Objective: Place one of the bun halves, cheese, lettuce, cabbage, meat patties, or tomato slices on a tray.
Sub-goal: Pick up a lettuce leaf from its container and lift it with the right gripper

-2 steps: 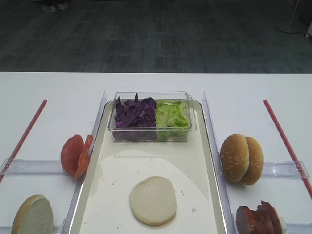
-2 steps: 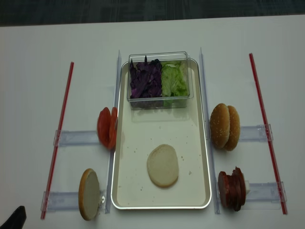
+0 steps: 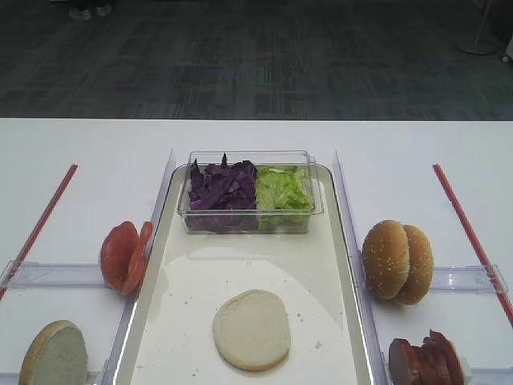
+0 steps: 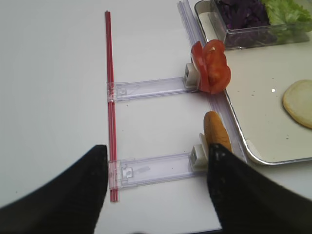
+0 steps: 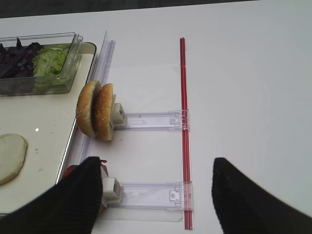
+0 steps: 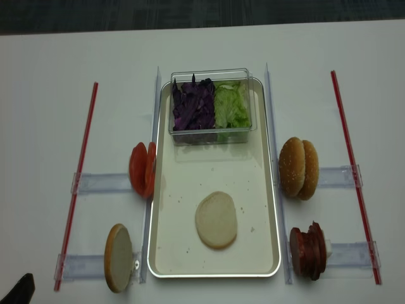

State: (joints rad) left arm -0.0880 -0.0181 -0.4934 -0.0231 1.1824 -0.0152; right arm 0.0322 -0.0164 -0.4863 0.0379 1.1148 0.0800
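One bun half (image 3: 251, 330) lies cut face up on the cream tray (image 6: 277, 209). Two more bun halves (image 5: 95, 110) stand on edge in a holder right of the tray, with meat patties (image 6: 308, 250) nearer me. On the left stand tomato slices (image 4: 211, 67) and another bun half (image 4: 216, 130). Purple cabbage (image 3: 222, 186) and green lettuce (image 3: 280, 190) fill a clear tub. No cheese is in view. My right gripper (image 5: 156, 195) hangs open and empty over the patties' holder. My left gripper (image 4: 156, 190) is open and empty above the left bun's holder.
The clear tub (image 6: 212, 75) sits on the tray's far end. Clear plastic holder rails (image 5: 151, 119) run out from both sides of the tray to red strips (image 5: 184, 126) (image 4: 111, 97) on the white table. Clear dividers (image 3: 345, 208) line the tray's long sides.
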